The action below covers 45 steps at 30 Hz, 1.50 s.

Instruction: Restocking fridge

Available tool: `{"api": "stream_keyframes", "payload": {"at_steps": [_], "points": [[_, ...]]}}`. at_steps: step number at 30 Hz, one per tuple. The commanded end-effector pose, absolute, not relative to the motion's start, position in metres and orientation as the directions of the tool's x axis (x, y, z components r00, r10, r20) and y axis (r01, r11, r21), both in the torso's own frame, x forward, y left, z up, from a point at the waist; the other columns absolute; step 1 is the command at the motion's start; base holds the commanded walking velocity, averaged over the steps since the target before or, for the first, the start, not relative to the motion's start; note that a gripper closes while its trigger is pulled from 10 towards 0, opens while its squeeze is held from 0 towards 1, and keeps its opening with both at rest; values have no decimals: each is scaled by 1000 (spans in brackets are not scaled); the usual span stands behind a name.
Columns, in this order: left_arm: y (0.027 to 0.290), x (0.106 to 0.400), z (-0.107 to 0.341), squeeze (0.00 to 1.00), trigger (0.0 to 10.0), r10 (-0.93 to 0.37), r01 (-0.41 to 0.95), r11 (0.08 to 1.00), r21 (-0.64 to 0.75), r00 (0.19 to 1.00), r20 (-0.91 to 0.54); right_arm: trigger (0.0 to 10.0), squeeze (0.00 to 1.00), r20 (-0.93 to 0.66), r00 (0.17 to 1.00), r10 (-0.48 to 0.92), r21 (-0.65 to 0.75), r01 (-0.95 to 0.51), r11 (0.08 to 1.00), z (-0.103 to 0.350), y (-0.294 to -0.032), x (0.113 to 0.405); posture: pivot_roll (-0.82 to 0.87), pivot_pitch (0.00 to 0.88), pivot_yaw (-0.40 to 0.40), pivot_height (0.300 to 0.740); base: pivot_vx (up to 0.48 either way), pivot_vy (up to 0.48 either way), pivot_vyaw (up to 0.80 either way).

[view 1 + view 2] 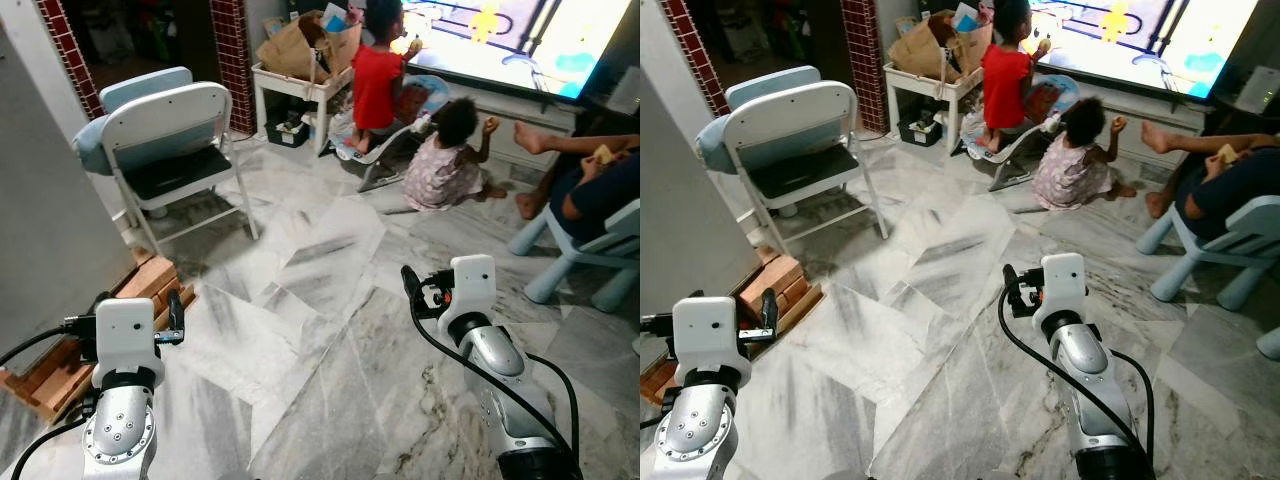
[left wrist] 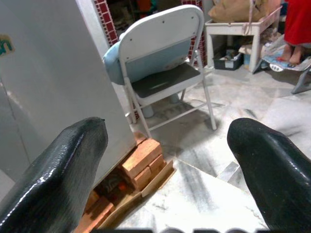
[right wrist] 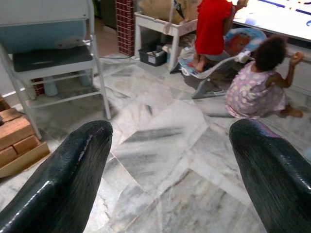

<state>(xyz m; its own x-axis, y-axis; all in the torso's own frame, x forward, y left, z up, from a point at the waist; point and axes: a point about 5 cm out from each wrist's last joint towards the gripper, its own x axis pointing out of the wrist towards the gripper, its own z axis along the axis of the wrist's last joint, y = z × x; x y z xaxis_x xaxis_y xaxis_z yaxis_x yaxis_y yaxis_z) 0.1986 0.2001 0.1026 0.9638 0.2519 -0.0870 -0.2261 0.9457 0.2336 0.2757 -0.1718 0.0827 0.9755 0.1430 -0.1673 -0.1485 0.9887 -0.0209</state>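
Both silver arms raised forward over a grey-veined marble tile floor (image 1: pixel 330 330), wrists bent and white camera housings facing up. Left gripper (image 2: pixel 167 160) held low at 8 o'clock of the head views, black fingers (image 2: pixel 63 174) spread wide apart with nothing between them. Right gripper (image 3: pixel 170 160) at 4 o'clock, likewise wide open and empty, glossy rounded fingertips (image 3: pixel 73 170) framing bare floor. Black cable (image 1: pixel 470 385) looped along the right forearm.

Tall grey appliance panel (image 2: pixel 58 87), apparently the fridge side, standing at 9 o'clock, just beside the left gripper; door front not visible. Stack of red-brown bricks on a wooden pallet (image 2: pixel 143 165) at its foot, seen far more clearly from the left wrist than from the head.

White metal folding chair with dark seat (image 1: pixel 175 150) at 11 o'clock, a pale blue cushioned chair (image 1: pixel 140 90) touching behind it. Red brick pillar (image 1: pixel 232 60) at 12 o'clock, beside a white tabletop (image 1: pixel 295 85) carrying a crumpled brown paper bag (image 1: pixel 300 45).

Child in a red shirt (image 1: pixel 378 85) kneeling at 1 o'clock before a bright television screen (image 1: pixel 510 40); smaller child in a pale patterned dress (image 3: pixel 255 90) seated on the floor, shown closer from the right wrist. Seated person's bare legs (image 1: pixel 560 145) and a light blue plastic chair (image 1: pixel 590 250) at 3 o'clock.
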Motion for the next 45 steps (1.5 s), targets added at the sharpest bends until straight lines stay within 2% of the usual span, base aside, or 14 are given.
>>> {"api": "stream_keyframes", "payload": {"at_steps": [1,7,13,21,27,36,45], "points": [[202,199,109,0,10000,260,-241,943,230,964,-57,10000,0,-119,983,139,-29,-143,989,94,-175,277,43,0,-35,740,0,0,0],[212,211,115,0,10000,274,-259,939,225,961,-38,10000,0,-78,982,174,-13,-175,984,104,-165,292,50,0,-41,740,0,291,0],[212,212,114,0,10000,258,-242,940,239,965,-40,10000,0,-63,970,235,-20,-236,971,107,-158,293,45,0,-33,740,0,480,0],[206,223,120,0,10000,220,-211,952,221,975,-18,10000,0,-46,971,234,7,-234,972,112,-154,303,59,0,-39,740,0,480,0],[207,225,123,0,10000,201,-193,957,215,980,-12,10000,0,-35,970,240,6,-240,971,115,-151,307,56,0,-33,740,0,480,-592],[206,222,117,0,10000,199,-183,953,241,979,-42,10000,0,-55,971,231,23,-231,973,106,-150,301,45,0,-14,740,0,480,-762],[203,220,115,0,10000,173,-158,949,272,984,-33,10000,0,-55,983,175,29,-174,984,105,-160,291,15,0,9,740,0,327,0]]}}
